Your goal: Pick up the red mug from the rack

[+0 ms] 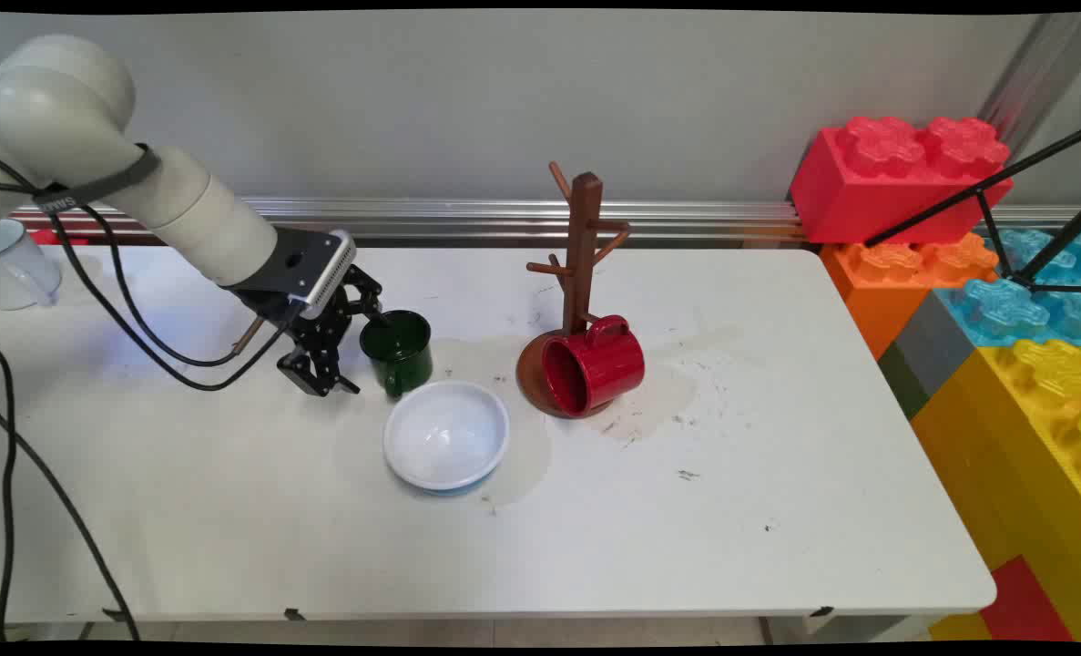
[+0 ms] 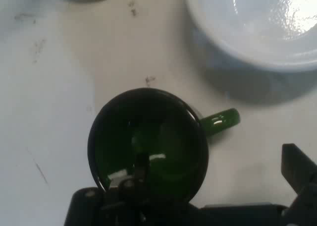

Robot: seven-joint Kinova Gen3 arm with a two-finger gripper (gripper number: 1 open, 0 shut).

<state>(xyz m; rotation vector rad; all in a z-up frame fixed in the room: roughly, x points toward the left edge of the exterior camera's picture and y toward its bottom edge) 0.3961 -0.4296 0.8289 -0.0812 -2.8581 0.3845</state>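
A glossy dark-green enamel mug [image 1: 398, 351] stood upright and empty on the white worktop [image 1: 595, 528], left of centre toward the far edge, handle pointing toward the near edge.

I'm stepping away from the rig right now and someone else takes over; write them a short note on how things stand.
Gripper: open, one finger inside the green mug, the other outside its rim, not closed on it.
Green mug: upright on the white table, handle toward the white bowl just in front of it.
Red mug: hanging by its handle from a low peg of the brown mug tree, mouth toward the bowl.
Mug tree pegs: all bare except the red mug's.
Clear cup: far left edge of the table.
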